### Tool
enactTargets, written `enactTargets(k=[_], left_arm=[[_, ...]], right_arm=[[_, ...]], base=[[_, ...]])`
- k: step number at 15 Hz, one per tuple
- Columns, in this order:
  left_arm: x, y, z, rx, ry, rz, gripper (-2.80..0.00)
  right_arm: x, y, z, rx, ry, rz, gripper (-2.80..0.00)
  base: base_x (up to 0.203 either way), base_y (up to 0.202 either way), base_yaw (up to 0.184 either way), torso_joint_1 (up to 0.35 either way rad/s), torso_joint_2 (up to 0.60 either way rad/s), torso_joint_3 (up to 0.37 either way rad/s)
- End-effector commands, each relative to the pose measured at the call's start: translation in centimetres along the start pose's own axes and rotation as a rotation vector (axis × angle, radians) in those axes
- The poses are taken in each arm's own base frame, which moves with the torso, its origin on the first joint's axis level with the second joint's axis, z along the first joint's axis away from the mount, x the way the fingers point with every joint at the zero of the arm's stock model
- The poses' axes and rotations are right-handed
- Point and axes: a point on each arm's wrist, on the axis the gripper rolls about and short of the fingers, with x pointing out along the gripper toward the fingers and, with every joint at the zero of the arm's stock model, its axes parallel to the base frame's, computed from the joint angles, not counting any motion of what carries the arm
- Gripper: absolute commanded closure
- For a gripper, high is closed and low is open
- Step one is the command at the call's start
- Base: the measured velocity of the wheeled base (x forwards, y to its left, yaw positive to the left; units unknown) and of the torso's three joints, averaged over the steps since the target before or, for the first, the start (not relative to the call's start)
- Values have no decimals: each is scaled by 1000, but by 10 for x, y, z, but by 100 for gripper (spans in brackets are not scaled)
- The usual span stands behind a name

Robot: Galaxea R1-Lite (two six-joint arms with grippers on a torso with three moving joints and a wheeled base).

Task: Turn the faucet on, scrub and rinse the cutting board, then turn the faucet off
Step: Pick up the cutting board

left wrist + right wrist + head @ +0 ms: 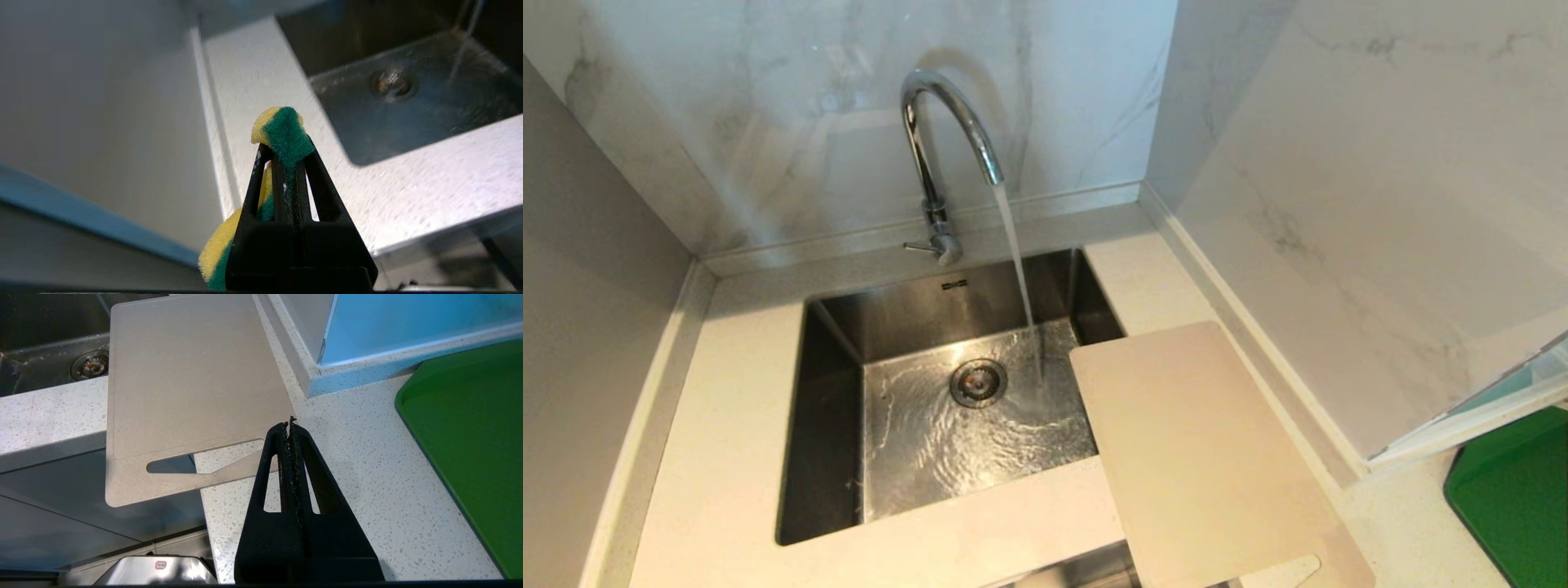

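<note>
Fingers of the left gripper (pixel 282 153) are pinched tight on a yellow-and-green sponge (pixel 284 132), which bulges out past the tips and is held well above the counter (pixel 261 81), clear of the sink (pixel 408 102). The right gripper (pixel 291 428) is closed on nothing, its tips held high above the counter and the cutting board (pixel 184 388).

Biggest risk, to my eye, is the board itself: it lies on the counter to the right of the sink with one corner jutting over the basin and its handle end hanging past the counter's front edge. A push from the sponge with nobody holding it could tip it off the front or slide it into the sink. Next, water is already running from the faucet (pixel 943 131) and lands near the drain (pixel 978 382), not on the board, so scrubbing where it lies would be dry and rinsing would miss. Least, the sponge is held by a narrow pinch and may twist out under pressure.

The board is large, thin, pale beige, round-cornered, with a tapered handle slot (pixel 192 461); it looks dry and unmarked. A green mat (pixel 470 437) lies well off to its right.
</note>
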Motion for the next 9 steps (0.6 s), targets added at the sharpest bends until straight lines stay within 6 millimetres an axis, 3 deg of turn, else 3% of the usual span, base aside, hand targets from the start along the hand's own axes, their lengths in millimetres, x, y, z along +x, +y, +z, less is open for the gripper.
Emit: enactTargets(k=[1, 9], left_arm=[[-1, -3, -7, 0, -38, -80, 0], [-1, -5, -16, -105, 44, -134, 0]], right_arm=[[0, 0, 0, 0, -1, 0, 0], [0, 0, 0, 0, -1, 0, 0]], base=[[0, 0, 0, 0, 0, 0], [0, 0, 0, 0, 0, 0]])
